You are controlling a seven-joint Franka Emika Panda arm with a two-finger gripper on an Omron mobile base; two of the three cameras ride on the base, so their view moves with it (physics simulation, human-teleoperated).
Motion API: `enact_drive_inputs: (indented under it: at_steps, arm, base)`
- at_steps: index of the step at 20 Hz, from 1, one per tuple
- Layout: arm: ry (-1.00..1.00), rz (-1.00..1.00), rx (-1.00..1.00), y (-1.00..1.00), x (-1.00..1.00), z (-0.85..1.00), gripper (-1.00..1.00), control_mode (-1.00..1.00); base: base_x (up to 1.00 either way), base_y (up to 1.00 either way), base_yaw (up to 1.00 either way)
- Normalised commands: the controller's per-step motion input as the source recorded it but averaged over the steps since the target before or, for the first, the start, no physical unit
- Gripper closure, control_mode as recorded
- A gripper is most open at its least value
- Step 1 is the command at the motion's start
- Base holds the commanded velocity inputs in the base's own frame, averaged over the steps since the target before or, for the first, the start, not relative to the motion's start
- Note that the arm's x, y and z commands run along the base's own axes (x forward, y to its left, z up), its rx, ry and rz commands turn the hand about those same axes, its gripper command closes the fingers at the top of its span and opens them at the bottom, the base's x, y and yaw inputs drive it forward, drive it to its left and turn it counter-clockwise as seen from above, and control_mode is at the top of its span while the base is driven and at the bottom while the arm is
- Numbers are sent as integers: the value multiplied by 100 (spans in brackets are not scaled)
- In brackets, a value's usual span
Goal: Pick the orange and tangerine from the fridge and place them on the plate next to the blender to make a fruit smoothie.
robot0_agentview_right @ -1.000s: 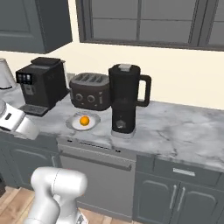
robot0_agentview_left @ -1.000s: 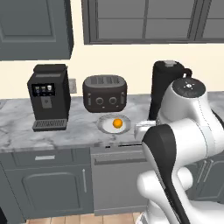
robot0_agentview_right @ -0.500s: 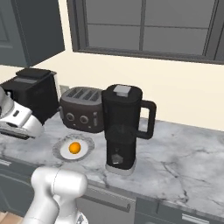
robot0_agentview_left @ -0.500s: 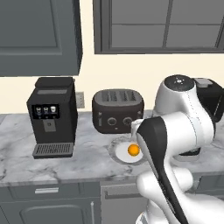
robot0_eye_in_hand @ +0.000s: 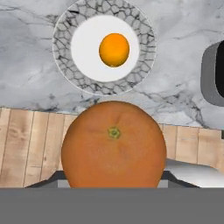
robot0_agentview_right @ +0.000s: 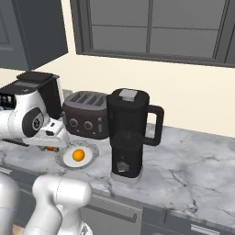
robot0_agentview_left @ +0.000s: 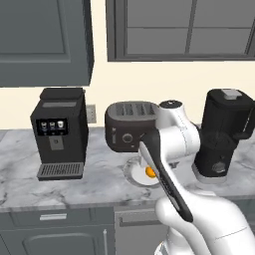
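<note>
**Item: tangerine (robot0_eye_in_hand: 113,144).** Darker, reddish-orange ball, held in the gripper (robot0_eye_in_hand: 113,181). The jaws are closed against its two sides, with dark finger parts just showing at either flank. Its stem dimple faces the hand camera. It is round, so it has no long axis to line up.

**Item: orange (robot0_eye_in_hand: 114,50).** Brighter, yellow-orange ball, resting on the white centre of the plate (robot0_eye_in_hand: 83,48), a little off the middle.

**Item: plate.** Round, with a white well and a crackle-patterned rim. It sits on the marble counter (robot0_agentview_left: 94,184), in front of the toaster (robot0_agentview_left: 127,124) and just beside the blender (robot0_agentview_right: 131,133).

**Key relation.** In the hand view the tangerine hangs over the wood floor, short of the counter's front edge. The plate lies straight ahead, further in toward the wall. The blender's base (robot0_eye_in_hand: 214,74) stands off to one side of that line. My judgement is that the carry must go forward over the counter edge and set down on the bare part of the well beside the orange, so as not to land on it. There is one arm only, so no choice of side arises.

**Markings.** No brand or label can be read. The coffee machine (robot0_agentview_left: 60,132) has a small panel of lit icons, too small to make out. The toaster and blender each have plain knobs, with no lettering legible.
</note>
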Motion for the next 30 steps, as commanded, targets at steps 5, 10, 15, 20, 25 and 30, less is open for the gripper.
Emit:
enact_drive_inputs:
  at_steps: [5, 10, 15, 20, 25, 30]
  arm:
    - [17, 10, 0, 0, 81, -86, 100, -100]
    - [4, 2, 0, 18, 48, -54, 100, -100]
    - [-2, 0, 0, 27, 30, -39, 100, -100]
    - [-1, 0, 0, 6, 44, -33, 100, -100]
    - [0, 0, 0, 0, 42, -38, 100, -100]
    - [0, 0, 0, 9, 28, -31, 100, -100]
  base:
    - [0, 0, 0]
    - [0, 0, 0]
    - [0, 0, 0]
    - [0, 0, 0]
    - [0, 0, 0]
    - [0, 0, 0]
